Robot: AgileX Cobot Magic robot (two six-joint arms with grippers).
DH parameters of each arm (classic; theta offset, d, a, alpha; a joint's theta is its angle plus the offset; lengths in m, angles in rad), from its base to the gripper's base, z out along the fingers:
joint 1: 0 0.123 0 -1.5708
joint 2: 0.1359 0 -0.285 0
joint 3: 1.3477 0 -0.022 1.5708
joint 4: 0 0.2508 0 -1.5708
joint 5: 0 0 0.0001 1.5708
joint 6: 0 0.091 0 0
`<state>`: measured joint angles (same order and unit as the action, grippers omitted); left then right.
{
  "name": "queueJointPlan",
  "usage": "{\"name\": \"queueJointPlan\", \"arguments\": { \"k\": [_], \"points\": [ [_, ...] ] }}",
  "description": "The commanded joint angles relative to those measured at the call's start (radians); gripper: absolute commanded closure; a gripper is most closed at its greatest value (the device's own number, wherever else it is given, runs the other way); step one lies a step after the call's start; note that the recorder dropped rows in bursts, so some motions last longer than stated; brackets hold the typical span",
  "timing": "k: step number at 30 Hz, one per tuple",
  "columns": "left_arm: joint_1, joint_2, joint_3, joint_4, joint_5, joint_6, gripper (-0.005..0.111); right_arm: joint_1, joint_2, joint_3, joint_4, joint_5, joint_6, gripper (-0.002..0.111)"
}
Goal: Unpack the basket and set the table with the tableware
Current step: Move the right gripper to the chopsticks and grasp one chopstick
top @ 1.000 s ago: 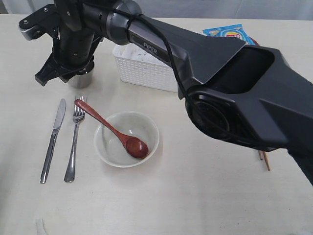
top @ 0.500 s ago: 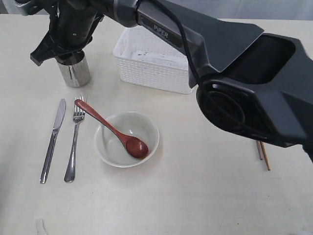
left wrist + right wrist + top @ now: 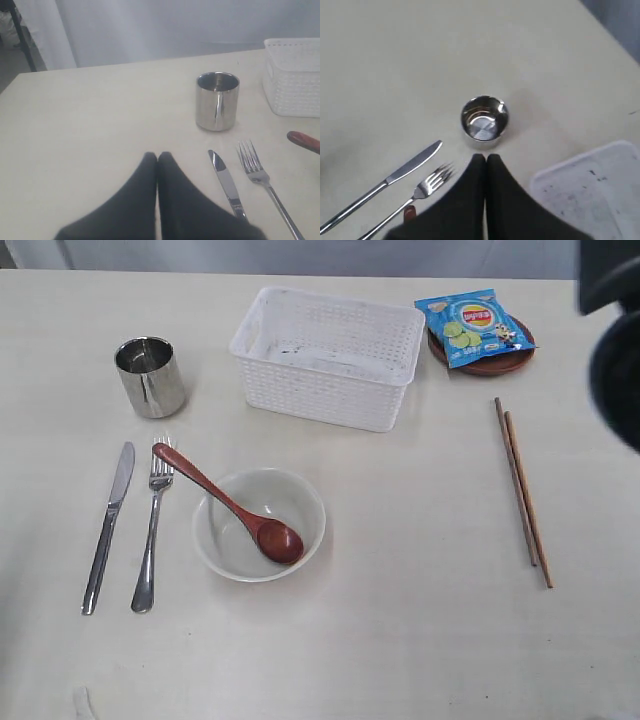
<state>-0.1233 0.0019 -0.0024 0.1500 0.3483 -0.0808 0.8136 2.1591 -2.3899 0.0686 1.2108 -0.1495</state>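
Observation:
The white basket (image 3: 325, 395) stands empty at the back of the table (image 3: 400, 640). Left of it is the steel cup (image 3: 150, 377), upright. In front lie the knife (image 3: 108, 525), the fork (image 3: 152, 530) and the off-white bowl (image 3: 295, 495) with the wooden spoon (image 3: 225, 502) resting in it. Two chopsticks (image 3: 522, 485) lie to the right. The brown plate (image 3: 495, 362) sits under a blue snack bag (image 3: 475, 325). My left gripper (image 3: 158, 156) is shut and empty, short of the cup (image 3: 217, 101). My right gripper (image 3: 486, 157) is shut and empty, high above the cup (image 3: 484, 119).
A dark part of the right arm (image 3: 612, 340) shows at the exterior view's right edge. In the left wrist view the knife (image 3: 226, 183) and fork (image 3: 260, 177) lie beside the fingers, with the basket (image 3: 295, 80) beyond.
The right arm, which stood over the cup, has risen high above it, almost out of the exterior view. The cup stays on the table.

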Motion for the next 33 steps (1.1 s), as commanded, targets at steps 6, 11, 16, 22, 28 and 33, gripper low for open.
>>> {"name": "queueJointPlan", "arguments": {
  "k": [6,11,16,22,28,33],
  "points": [
    [-0.005,-0.002,0.002,-0.002,-0.001,-0.002,0.107,-0.298,-0.277,0.380,-0.055,0.010,0.055,0.109],
    [-0.005,-0.002,0.002,-0.002,-0.001,-0.002,0.107,-0.481,-0.339,0.718,-0.055,-0.096,0.133,0.109],
    [-0.005,-0.002,0.002,-0.002,-0.001,-0.002,0.107,-0.610,-0.317,0.974,-0.055,-0.277,0.189,0.108],
    [-0.005,-0.002,0.002,-0.002,-0.001,-0.002,0.107,-0.684,-0.225,1.090,-0.050,-0.356,0.213,0.089],
    [-0.005,-0.002,0.002,-0.002,-0.001,-0.002,0.107,-0.684,-0.141,1.090,-0.050,-0.341,0.217,0.066],
    [-0.005,-0.002,0.002,-0.002,-0.001,-0.002,0.107,-0.684,-0.090,1.090,-0.052,-0.339,0.224,0.075]
  ]
}}
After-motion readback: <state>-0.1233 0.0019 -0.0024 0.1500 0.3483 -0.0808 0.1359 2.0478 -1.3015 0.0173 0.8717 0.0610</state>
